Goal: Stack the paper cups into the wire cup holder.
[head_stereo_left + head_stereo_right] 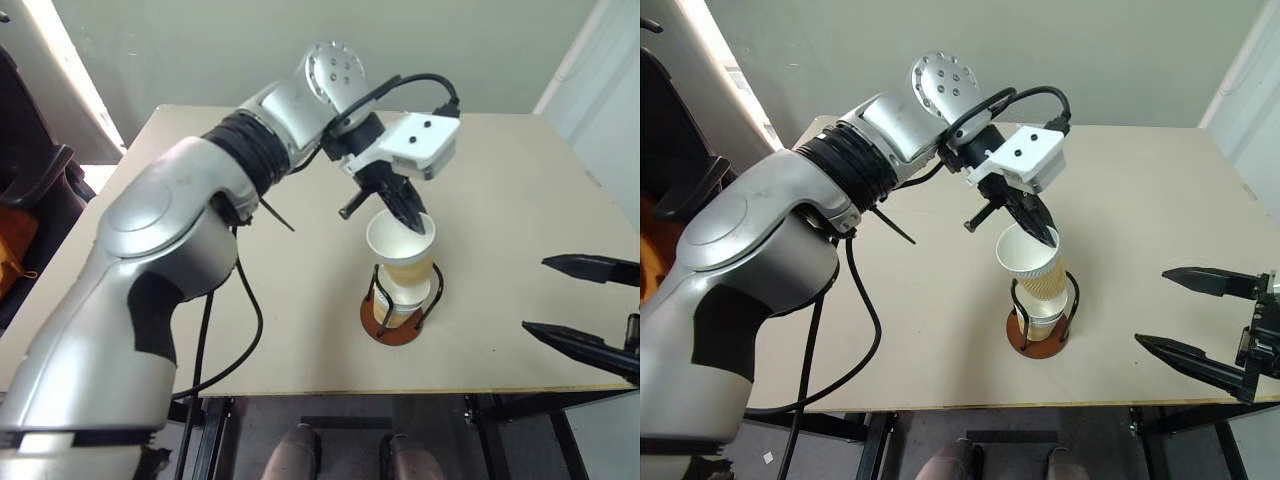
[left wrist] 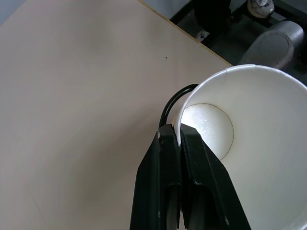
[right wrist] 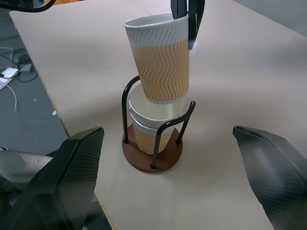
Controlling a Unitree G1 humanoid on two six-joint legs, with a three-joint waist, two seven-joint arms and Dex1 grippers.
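Paper cup (image 3: 158, 60) pinched by shut left hand (image 1: 410, 215) above holder (image 3: 152, 153); right hand (image 1: 1200, 325) wide open, empty.

My left arm's reaching across, wrist angled down, left gripper (image 1: 408, 215) pinched tight on a paper cup (image 3: 160, 60) rim — right gripper (image 1: 1200, 318) hangs off to the side, fingers spread wide.

Your left arm (image 1: 170, 240) wears glossy silver shells with black joint bands, a screw-dotted round cap, a white wrist block, and loose black cables looping toward 6 o'clock.
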